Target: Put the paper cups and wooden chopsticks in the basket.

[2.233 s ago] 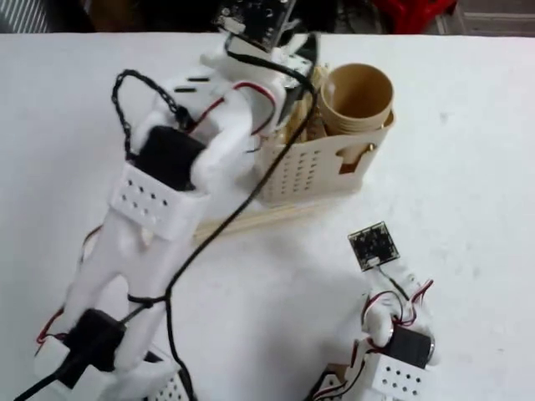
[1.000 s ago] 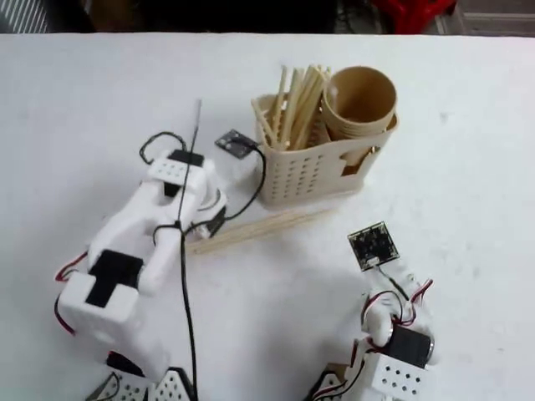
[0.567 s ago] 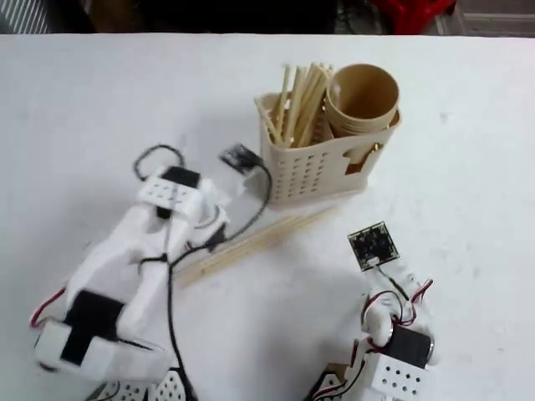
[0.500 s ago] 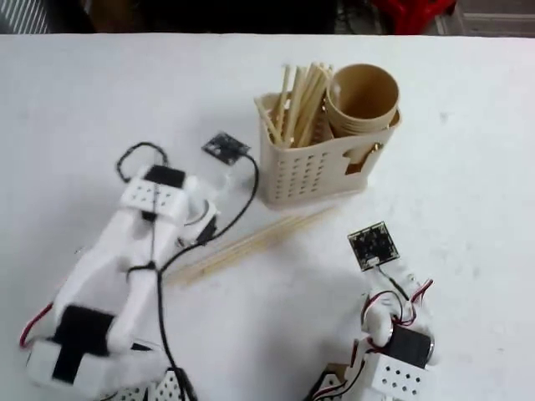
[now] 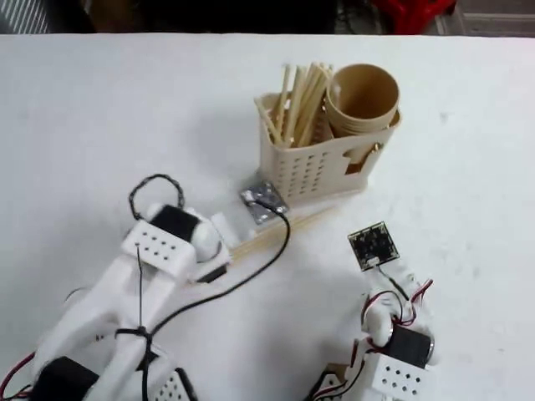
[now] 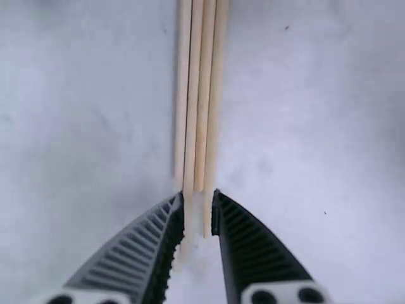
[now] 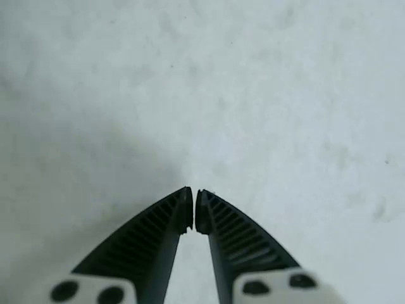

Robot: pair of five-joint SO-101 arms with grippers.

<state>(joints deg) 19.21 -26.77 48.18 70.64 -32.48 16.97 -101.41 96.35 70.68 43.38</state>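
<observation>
A cream perforated basket (image 5: 313, 174) stands at the table's far middle. It holds stacked paper cups (image 5: 361, 98) and a bunch of upright chopsticks (image 5: 297, 104). Several loose wooden chopsticks (image 5: 292, 225) lie side by side on the table in front of the basket. My left arm (image 5: 159, 251) stretches in from the near left to their near end. My left gripper (image 6: 197, 201) has its fingers pinched against the ends of these chopsticks (image 6: 199, 95), low over the table. My right gripper (image 7: 194, 193) is shut on nothing above bare table, and its arm (image 5: 393, 334) sits at the near right.
The white table (image 5: 100, 100) spreads out around the basket. A black cable (image 5: 251, 267) loops from the left arm across the loose chopsticks. The right arm's small camera board (image 5: 374, 244) hangs just right of the chopsticks' far end.
The left arm pulled back from above the basket, dropped to the table and swung right, so its wrist now sits over the near end of the loose chopsticks. The right arm stayed still.
</observation>
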